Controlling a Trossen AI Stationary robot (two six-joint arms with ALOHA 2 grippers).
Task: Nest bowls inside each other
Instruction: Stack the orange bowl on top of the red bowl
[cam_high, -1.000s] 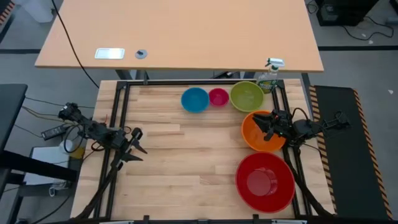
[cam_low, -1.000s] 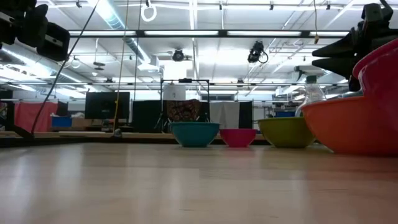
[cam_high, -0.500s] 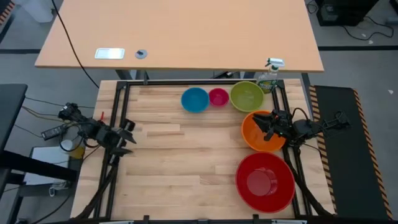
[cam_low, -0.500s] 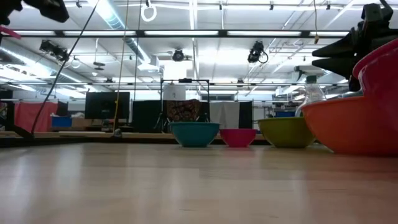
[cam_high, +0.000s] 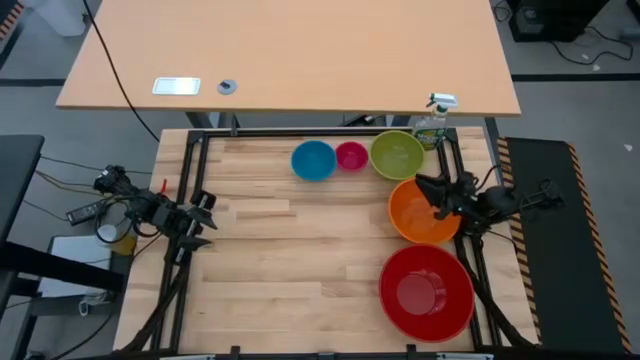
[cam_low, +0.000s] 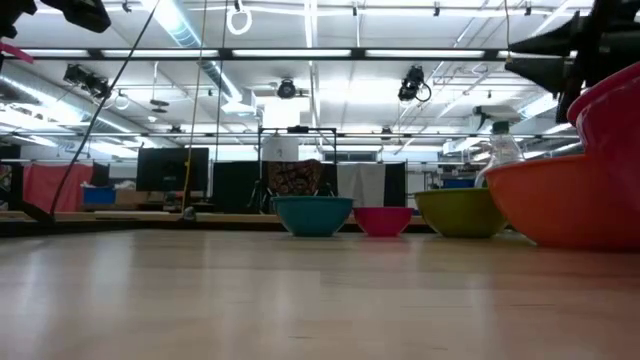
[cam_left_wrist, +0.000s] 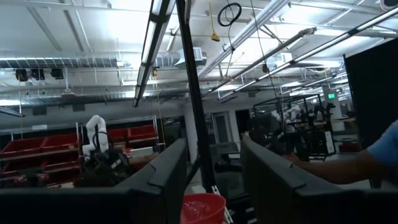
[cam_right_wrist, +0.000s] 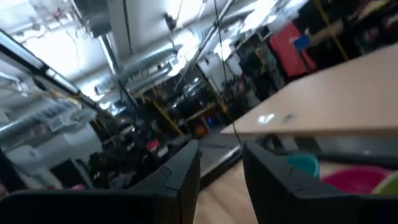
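Five bowls rest upright on their bases on the wooden table. Blue (cam_high: 313, 160), pink (cam_high: 351, 156) and green (cam_high: 397, 155) stand in a row at the far edge. Orange (cam_high: 424, 215) and red (cam_high: 426, 292) stand along the right side. My right gripper (cam_high: 428, 192) hangs open above the orange bowl's far rim, tipped upward, touching nothing; the low view shows it high at the right (cam_low: 545, 55). My left gripper (cam_high: 200, 220) waits open at the table's left edge, pointing upward; the red bowl (cam_left_wrist: 202, 208) shows between its fingers, far off.
A green spray bottle (cam_high: 433, 122) stands at the far right corner beside the green bowl. Black frame rails (cam_high: 190, 180) run along the table's edges. A tan desk (cam_high: 290, 50) lies beyond the far edge. Bare wood fills the table's middle and left.
My left gripper has risen and tipped upward at the table's left edge, rolling a little, then kept still. My right gripper has lifted and tipped upward over the orange bowl in the last half second. No bowl has moved.
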